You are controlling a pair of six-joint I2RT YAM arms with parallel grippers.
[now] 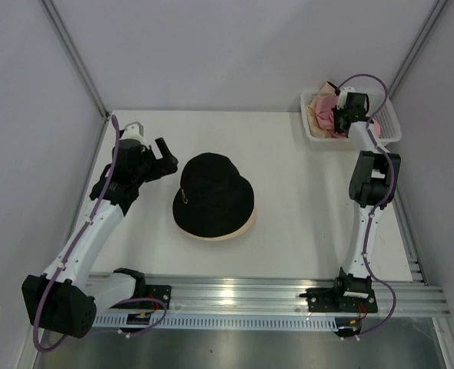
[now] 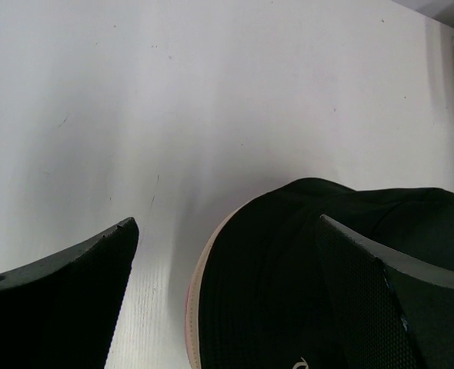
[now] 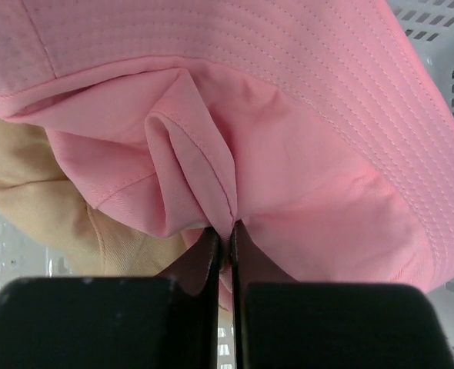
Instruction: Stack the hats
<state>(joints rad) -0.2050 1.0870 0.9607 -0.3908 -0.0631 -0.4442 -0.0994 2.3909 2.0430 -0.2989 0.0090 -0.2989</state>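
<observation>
On the white bench the black hat caps a peach hat; in the lattice basket the right end effector pinches a fold of the pink hat, which probably next needs lifting onto that pile, the left end effector spread nearby.

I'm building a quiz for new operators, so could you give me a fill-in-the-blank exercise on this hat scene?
1. Under the black fabric bucket hat lies a second bucket hat, coloured pale ____.
2. The right gripper is shut on a fold of a soft hat coloured ____.
3. The left gripper, beside the black hat, has its fingers ____.
Missing words: peach; pink; open.
</observation>
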